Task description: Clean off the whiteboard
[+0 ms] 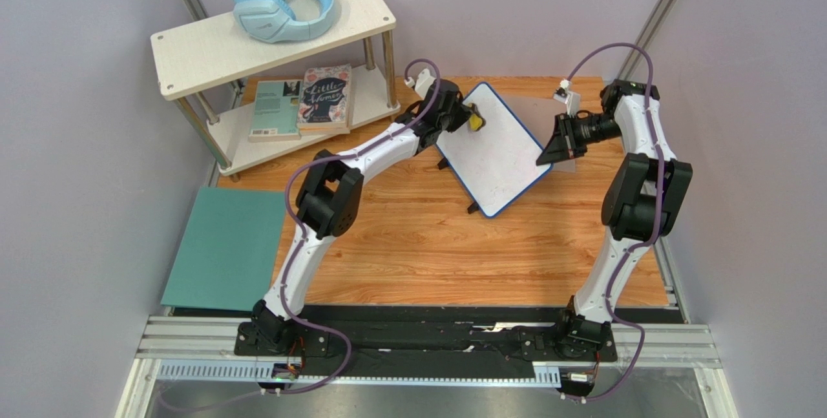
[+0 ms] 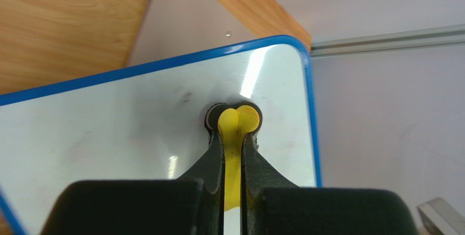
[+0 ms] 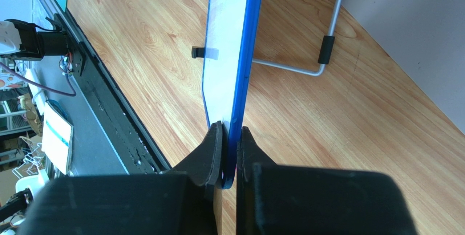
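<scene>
The whiteboard, white with a thin blue frame, stands tilted at the back middle of the wooden table. My left gripper is shut on a small yellow eraser and presses it against the board's face near its upper corner. Faint pinkish smudges show on the face. My right gripper is shut on the board's right edge, seen edge-on in the right wrist view. The board's wire stand with black feet rests on the table behind it.
A white two-tier shelf stands at the back left with blue headphones on top and books below. A flat teal mat lies at the left. The black rail runs along the near edge.
</scene>
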